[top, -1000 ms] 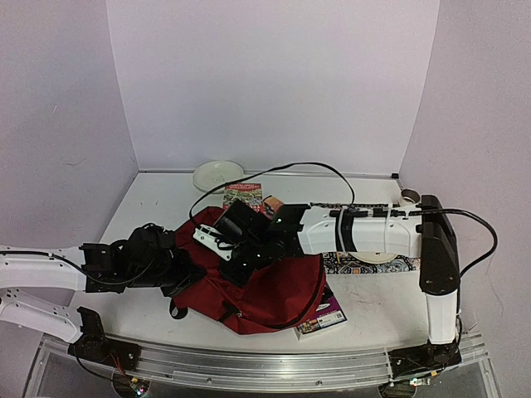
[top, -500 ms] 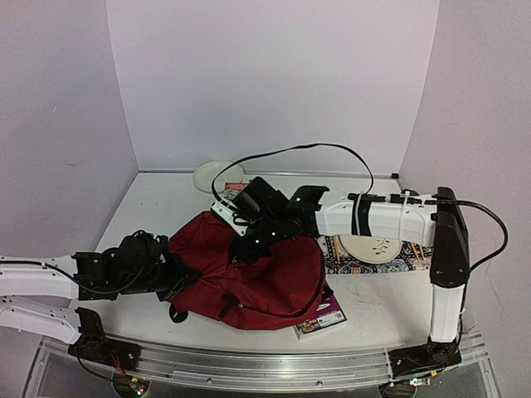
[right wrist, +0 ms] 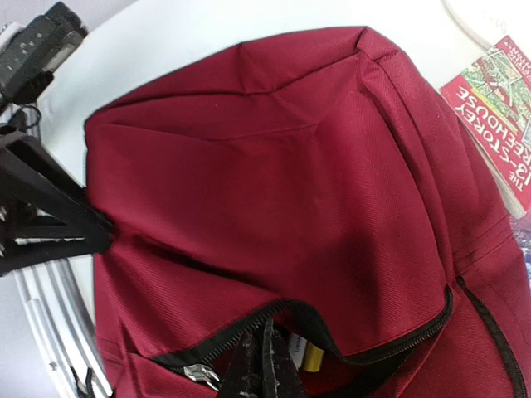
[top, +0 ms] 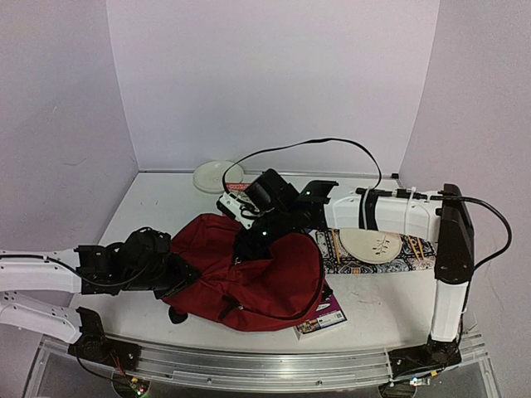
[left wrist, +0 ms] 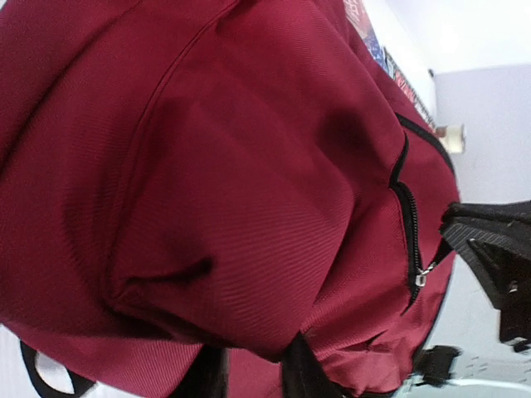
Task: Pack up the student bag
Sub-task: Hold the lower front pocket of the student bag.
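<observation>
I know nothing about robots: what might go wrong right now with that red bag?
1. The right jaws pinch only the zip edge of the student bag; the soft fabric might slip free and the opening sag shut.
2. A book lies partly under the bag near the table's front edge; tugging the bag could drag it off.

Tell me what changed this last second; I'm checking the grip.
The right arm swung back toward the far right, uncovering the plate; the right gripper, shut on the student bag's zip edge, drew it along. The left gripper and the book underneath stayed put.
</observation>
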Action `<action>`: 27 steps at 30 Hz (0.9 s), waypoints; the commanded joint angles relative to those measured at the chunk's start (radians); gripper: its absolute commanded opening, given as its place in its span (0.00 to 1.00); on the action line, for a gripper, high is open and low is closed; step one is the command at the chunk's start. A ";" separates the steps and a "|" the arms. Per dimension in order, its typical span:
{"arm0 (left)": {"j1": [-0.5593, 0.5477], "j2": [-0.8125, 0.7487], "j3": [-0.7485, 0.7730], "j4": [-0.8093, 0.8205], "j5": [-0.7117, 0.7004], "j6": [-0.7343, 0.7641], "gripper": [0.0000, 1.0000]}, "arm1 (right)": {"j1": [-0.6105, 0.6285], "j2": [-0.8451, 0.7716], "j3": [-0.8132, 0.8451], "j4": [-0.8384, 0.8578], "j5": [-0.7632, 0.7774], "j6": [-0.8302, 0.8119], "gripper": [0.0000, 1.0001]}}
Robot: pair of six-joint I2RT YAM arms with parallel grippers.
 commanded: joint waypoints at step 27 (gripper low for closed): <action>-0.321 0.277 0.391 -0.072 -0.323 0.462 0.70 | 0.008 -0.117 -0.056 0.048 -0.044 0.159 0.00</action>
